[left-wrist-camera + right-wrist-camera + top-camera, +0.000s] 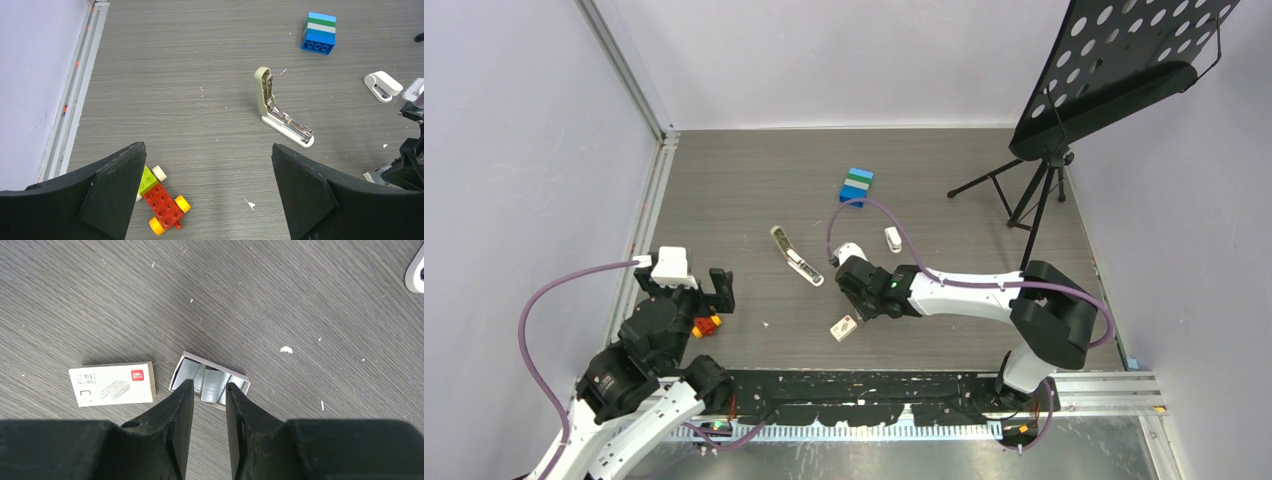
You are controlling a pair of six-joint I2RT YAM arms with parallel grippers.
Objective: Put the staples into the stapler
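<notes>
Silver-grey strips of staples in a small open tray sit on the dark wood-grain surface, just beside the flat white cardboard staple box with a red mark. The right end effector hangs directly over the tray. Its black fingers are set at a narrow gap straddling one strip, and I cannot tell whether they already grip it. The slim stapler with olive-beige top and white base lies apart from the tray, toward the left arm's side, hinged open with its metal channel exposed. The left end effector is spread wide, holding nothing, and faces the stapler. To do this pick well, I judge the fingers should close squarely and gently on a single strip's long sides so it does not break apart. They should then lift straight up, clear of the tray walls.
</notes>
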